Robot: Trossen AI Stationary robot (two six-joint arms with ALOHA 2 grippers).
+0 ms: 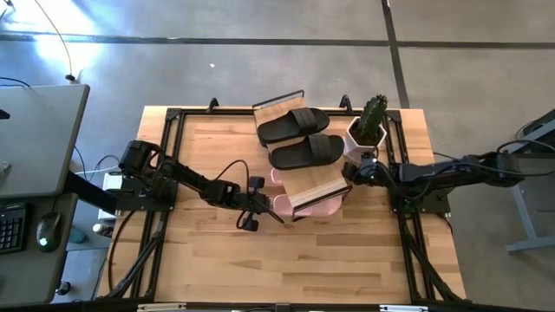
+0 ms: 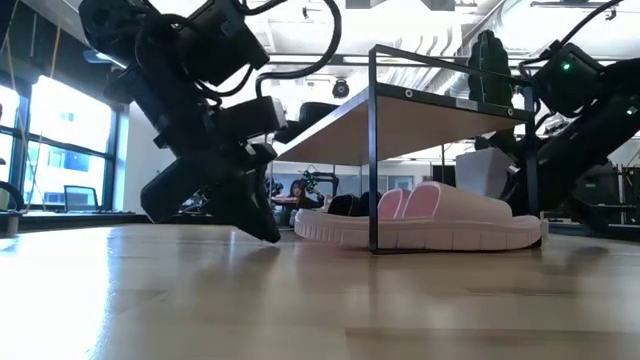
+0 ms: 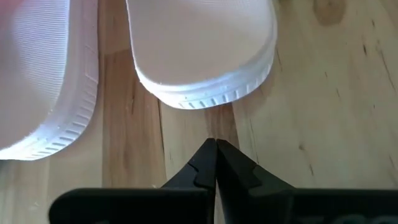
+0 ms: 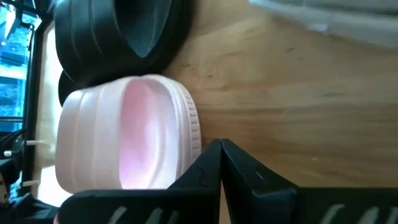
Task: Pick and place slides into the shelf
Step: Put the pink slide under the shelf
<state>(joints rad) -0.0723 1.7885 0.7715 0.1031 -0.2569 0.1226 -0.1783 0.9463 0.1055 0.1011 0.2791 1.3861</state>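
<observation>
The shelf [image 1: 310,185] stands mid-table, and two black slides [image 1: 293,125] [image 1: 305,152] lie on its slat board. A pale pink pair [image 2: 425,218] rests sole-down on the table under the board. My left gripper [image 3: 216,147] is shut and sits low over the table just short of the pink heels [image 3: 205,62], with bare wood between. My right gripper [image 4: 221,147] is shut at the shelf's right side, close beside a pink slide [image 4: 127,134], with a black slide [image 4: 118,37] beyond. My right gripper's shut fingertips stand right beside the rim of the pink slide [image 4: 194,134]; whether they touch it, I cannot tell. My left gripper touches nothing.
A white pot with a cactus [image 1: 368,130] stands against the shelf's right far corner, just behind my right arm. Black frame rails [image 1: 165,173] run along the table's left and right sides. Bare wood [image 1: 286,260] lies toward the near edge. A desk with a mouse [image 1: 48,230] stands off the table's left.
</observation>
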